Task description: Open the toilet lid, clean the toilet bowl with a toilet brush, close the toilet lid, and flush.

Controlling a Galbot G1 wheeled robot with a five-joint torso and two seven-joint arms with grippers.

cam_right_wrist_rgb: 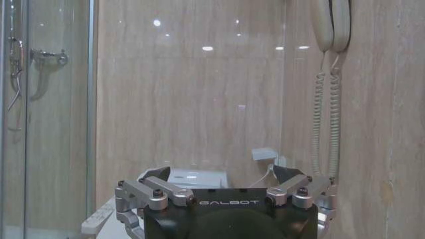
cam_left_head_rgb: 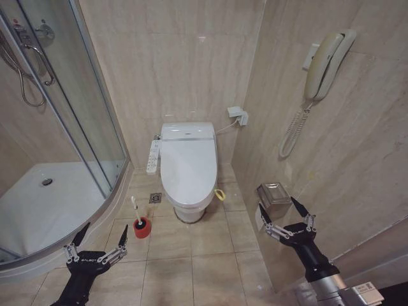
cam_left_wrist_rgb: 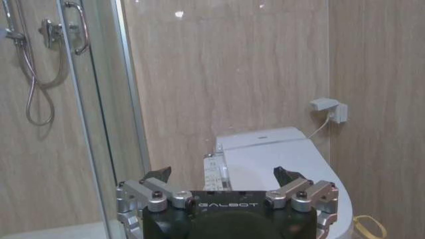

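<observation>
The toilet lid [cam_left_head_rgb: 188, 159] lies closed over the toilet against the back wall, and it also shows in the left wrist view [cam_left_wrist_rgb: 285, 159]. It hides the inside of the toilet bowl [cam_left_head_rgb: 189, 211], leaving just the white outer base visible. The toilet brush [cam_left_head_rgb: 135, 209] stands in its red holder cup [cam_left_head_rgb: 142, 228] on the floor, left of the toilet's front. My left gripper [cam_left_head_rgb: 105, 228] [cam_left_wrist_rgb: 221, 172] hangs open just in front of that cup, holding nothing. My right gripper [cam_left_head_rgb: 277, 205] [cam_right_wrist_rgb: 218, 172] is open and empty, close to the right wall.
A curved glass shower enclosure [cam_left_head_rgb: 76, 115] with a white tray [cam_left_head_rgb: 38, 210] fills the left. A wall phone [cam_left_head_rgb: 322, 67] and a metal tissue holder [cam_left_head_rgb: 274, 194] hang on the right wall. A control panel [cam_left_head_rgb: 153, 156] juts from the toilet's left side. A floor drain [cam_left_head_rgb: 155, 198] lies nearby.
</observation>
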